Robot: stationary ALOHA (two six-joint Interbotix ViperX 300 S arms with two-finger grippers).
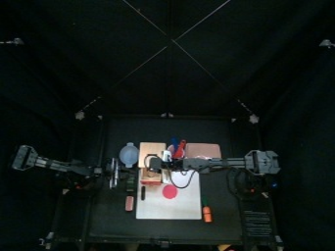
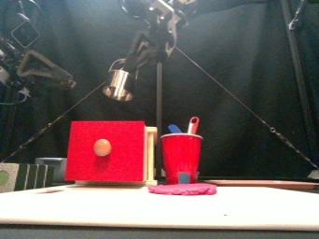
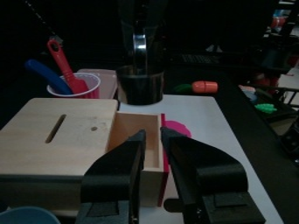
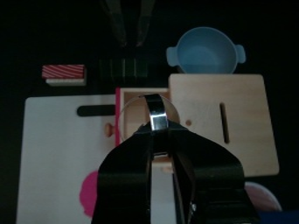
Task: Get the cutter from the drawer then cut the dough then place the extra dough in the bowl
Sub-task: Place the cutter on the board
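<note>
Cutter (image 4: 156,110) clamped in right end effector (image 4: 162,138), above wooden box (image 4: 222,109).

Black table (image 1: 216,132), bearing: white cutting board (image 1: 167,206). Behind the board: pale wooden box (image 1: 152,153), red cup (image 1: 177,150). Behind its left corner: blue-grey bowl (image 1: 127,152). Left of it: red-and-white striped toy (image 1: 129,203). Beside its right edge: orange toy (image 1: 207,212).

Booth of black curtains (image 1: 167,59) round a small black table (image 1: 222,132), dim light.
Back curtain (image 1: 167,29) fills 12 o'clock. Side curtains close in at 9 o'clock (image 1: 33,108) and 3 o'clock (image 1: 301,108), all plain black. The table sits below centre toward 6 o'clock. Light is weak and gathers on the tabletop's middle; the surroundings are near dark.
</note>
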